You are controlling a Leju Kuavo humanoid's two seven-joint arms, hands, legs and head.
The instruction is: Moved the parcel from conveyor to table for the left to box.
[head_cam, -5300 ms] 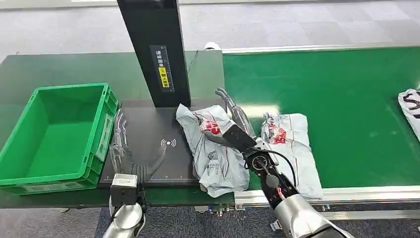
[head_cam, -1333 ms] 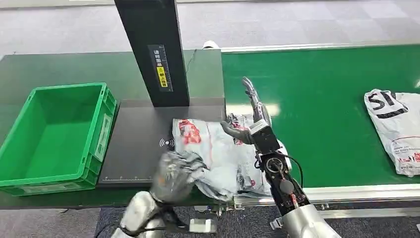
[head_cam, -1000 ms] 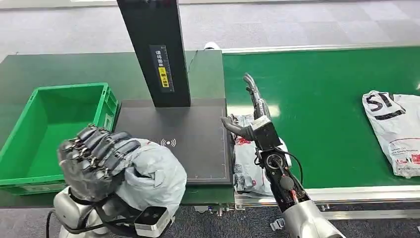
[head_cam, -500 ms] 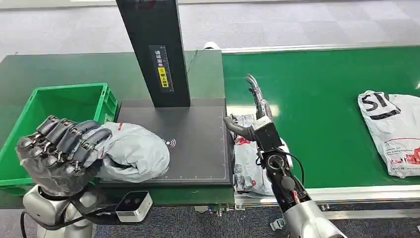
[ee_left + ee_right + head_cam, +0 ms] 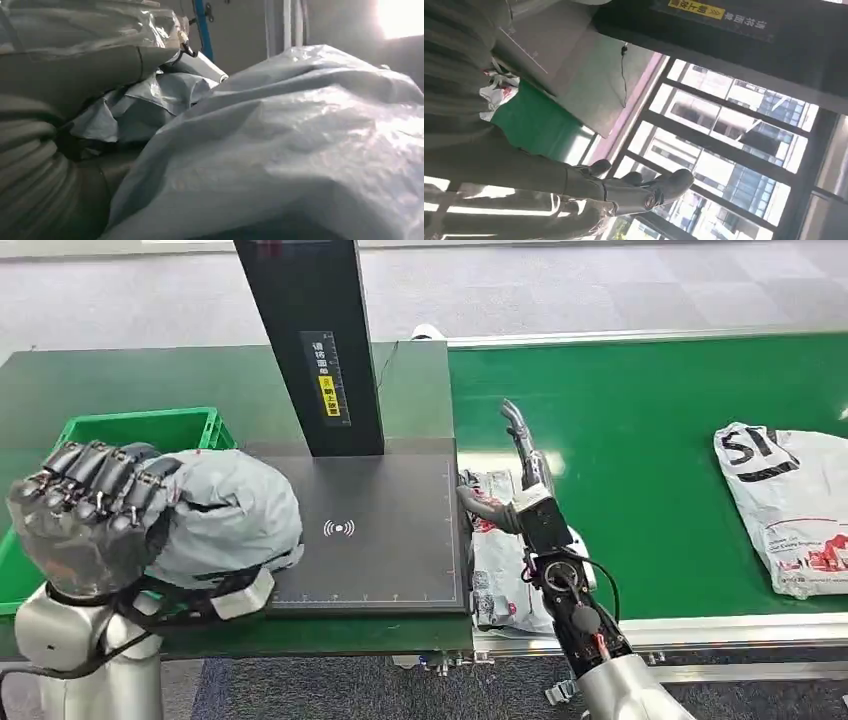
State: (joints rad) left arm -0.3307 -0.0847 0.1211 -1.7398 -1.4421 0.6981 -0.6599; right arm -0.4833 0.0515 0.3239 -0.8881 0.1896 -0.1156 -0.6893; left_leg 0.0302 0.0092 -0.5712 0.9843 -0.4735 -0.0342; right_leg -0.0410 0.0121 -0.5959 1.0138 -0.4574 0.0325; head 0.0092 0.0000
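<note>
The left robot hand (image 5: pixel 85 520) grips a crumpled grey parcel (image 5: pixel 225 515), lifted beside the green crate (image 5: pixel 150 428) at the counter's (image 5: pixel 100 375) left. The right robot hand (image 5: pixel 515 475), fingers spread and empty, hovers over another parcel (image 5: pixel 500 580) on the conveyor (image 5: pixel 650 440).

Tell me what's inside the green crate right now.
Little can be judged: the left hand holds the grey parcel in front of the green crate, covering most of its inside. The visible strip of back wall shows nothing inside.
</note>
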